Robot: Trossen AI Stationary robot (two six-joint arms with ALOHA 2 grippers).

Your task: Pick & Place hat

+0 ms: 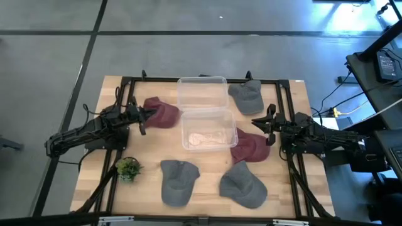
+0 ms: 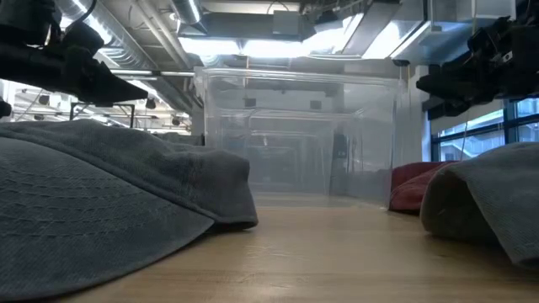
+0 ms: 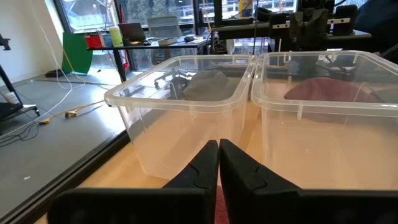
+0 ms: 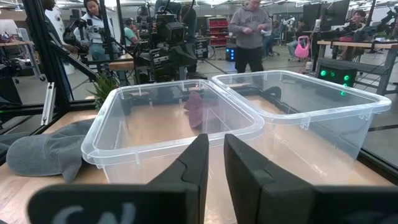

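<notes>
A maroon hat (image 1: 163, 113) is at my left gripper (image 1: 146, 113), on the table's left side beside the two clear bins. Those fingers are shut on nothing in the left wrist view (image 3: 219, 152). Through the bin walls, the right wrist view shows the hat (image 4: 195, 109) as a maroon shape. My right gripper (image 1: 265, 127) hovers at the right of the near bin (image 1: 208, 129). It is open by a narrow gap (image 4: 216, 149) and touches nothing. A second maroon hat (image 1: 250, 145) lies flat on the table below and beside it. My left gripper holds nothing between its two fingers above the maroon hat's left edge (image 1: 152, 113), coming roughly level from the table's left. Only a maroon sliver (image 3: 217, 208) shows between the fingers. The hat lies on the table below them.
The far bin (image 1: 201, 93) and the near bin stand side by side mid-table, both without hats. A grey hat (image 1: 246, 95) lies far right, and two grey hats (image 1: 179, 181) (image 1: 244, 186) near the front edge. A small plant (image 1: 128, 167) stands front left. People stand beyond the table (image 4: 249, 31).
</notes>
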